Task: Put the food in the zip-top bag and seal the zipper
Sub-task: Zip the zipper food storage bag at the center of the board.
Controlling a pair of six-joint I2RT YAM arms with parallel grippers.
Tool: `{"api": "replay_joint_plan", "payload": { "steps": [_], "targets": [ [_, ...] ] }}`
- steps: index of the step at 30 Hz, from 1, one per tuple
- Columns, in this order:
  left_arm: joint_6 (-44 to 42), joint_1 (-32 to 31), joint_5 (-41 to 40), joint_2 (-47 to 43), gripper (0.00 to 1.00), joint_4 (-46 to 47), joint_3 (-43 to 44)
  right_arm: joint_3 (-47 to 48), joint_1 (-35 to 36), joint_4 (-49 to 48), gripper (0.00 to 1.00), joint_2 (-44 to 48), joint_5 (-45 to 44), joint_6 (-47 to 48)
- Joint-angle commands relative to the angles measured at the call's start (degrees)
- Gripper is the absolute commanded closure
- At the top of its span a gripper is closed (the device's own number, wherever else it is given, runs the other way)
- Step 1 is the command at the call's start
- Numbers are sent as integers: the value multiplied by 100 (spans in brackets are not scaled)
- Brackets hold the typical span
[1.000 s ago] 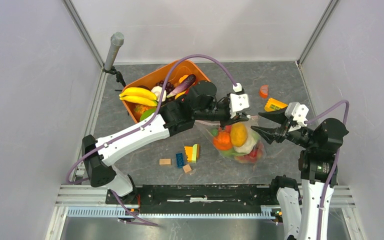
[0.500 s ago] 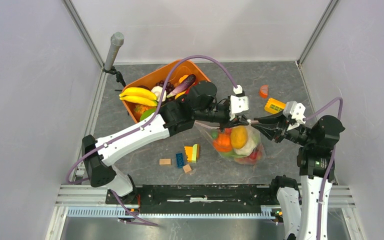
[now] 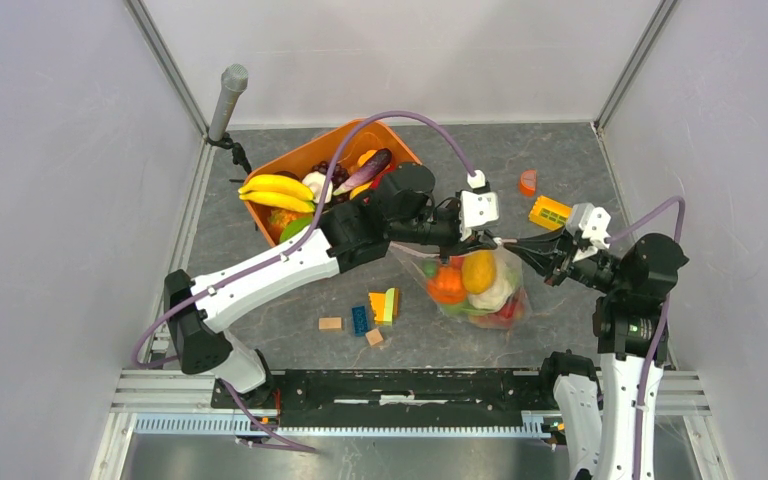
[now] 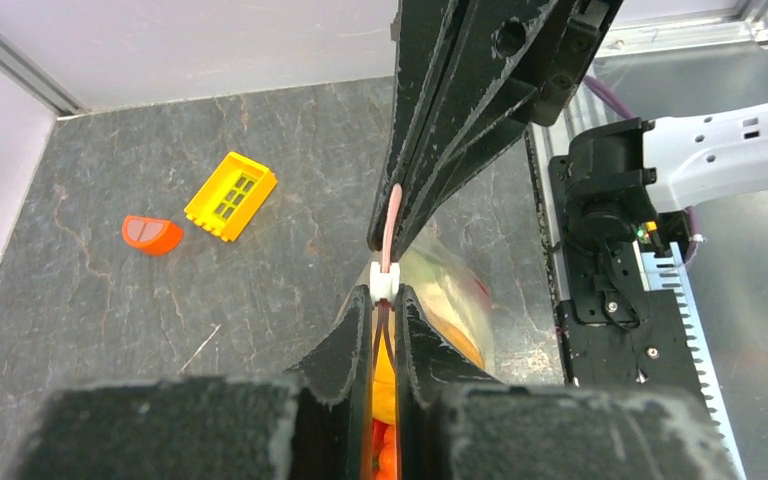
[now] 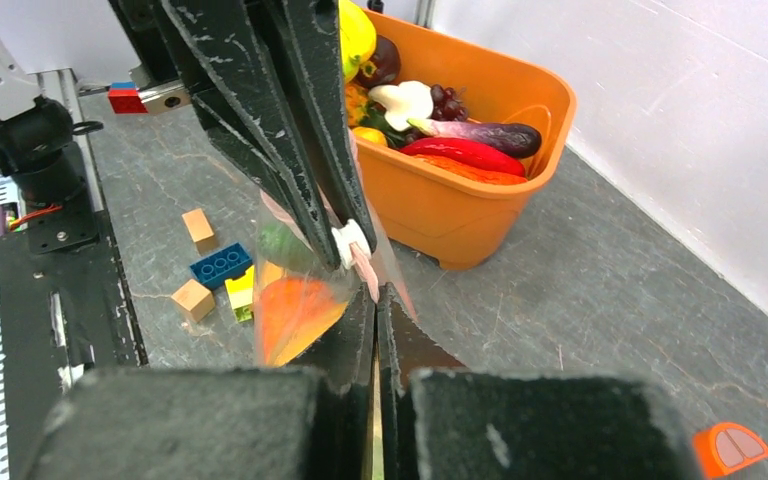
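The clear zip-top bag (image 3: 480, 292) hangs between both grippers, holding an orange, a yellow fruit, a white piece and red pieces of food. Its pink zipper (image 4: 391, 225) runs taut from one gripper to the other. My left gripper (image 4: 385, 296) is shut on the zipper just behind the white slider (image 4: 385, 281). My right gripper (image 5: 375, 296) is shut on the pink zipper (image 5: 366, 266) on the slider's (image 5: 350, 240) other side, tips almost meeting the left fingers (image 5: 270, 120). More food, bananas (image 3: 275, 192) and an aubergine, lies in the orange tub (image 3: 312, 152).
Small building blocks (image 3: 372, 310) lie on the table left of the bag. A yellow block (image 3: 548, 211) and an orange half-disc (image 3: 527, 182) sit at the back right. A grey post (image 3: 227, 98) stands by the tub's far left corner.
My right gripper barely moved and closed from about half open onto the zipper. The left gripper kept its grip and place.
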State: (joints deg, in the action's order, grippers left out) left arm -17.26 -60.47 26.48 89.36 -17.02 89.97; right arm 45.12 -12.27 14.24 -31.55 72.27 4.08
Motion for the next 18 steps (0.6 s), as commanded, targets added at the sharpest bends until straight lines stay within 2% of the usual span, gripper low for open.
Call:
{"api": "replay_joint_plan", "payload": {
  "steps": [1, 8, 18],
  "targets": [
    [95, 111, -254, -385, 98, 87, -357, 9, -21, -108, 100, -124, -832, -39],
    [260, 418, -416, -1010, 98, 403, -1179, -100, -22, -418, 100, -68, -1017, -273],
    [220, 755, -677, -1531, 98, 252, -1722, -111, -21, -628, 100, -67, -1080, -399]
  ]
}}
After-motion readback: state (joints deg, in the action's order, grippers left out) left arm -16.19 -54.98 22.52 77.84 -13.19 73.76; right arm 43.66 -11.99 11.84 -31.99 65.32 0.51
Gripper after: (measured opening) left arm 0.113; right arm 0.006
